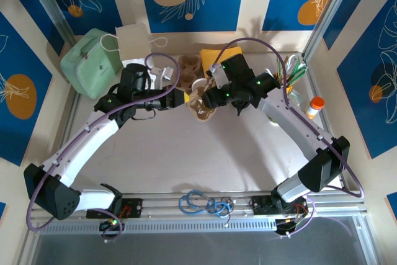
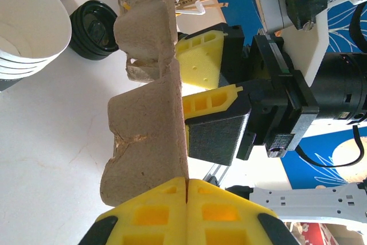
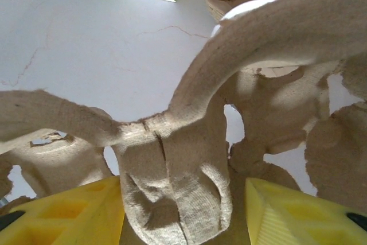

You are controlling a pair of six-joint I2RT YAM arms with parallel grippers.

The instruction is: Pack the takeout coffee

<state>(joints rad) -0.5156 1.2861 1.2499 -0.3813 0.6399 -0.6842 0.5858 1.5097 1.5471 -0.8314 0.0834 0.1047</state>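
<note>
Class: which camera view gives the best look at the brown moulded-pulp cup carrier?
Left wrist: the brown moulded-pulp cup carrier shows edge-on along its length, pinched in the left gripper. Right wrist shows part of it very close; top external, a small distant patch.

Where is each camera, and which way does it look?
Top external: high behind, looking down at the table; left arm and right arm show.
Left wrist: on the left arm, looking past the left gripper, shut on the cup carrier.
Right wrist: on the right arm, looking past the right gripper straddling the cup carrier.
Shared: every view shows the cup carrier.
</note>
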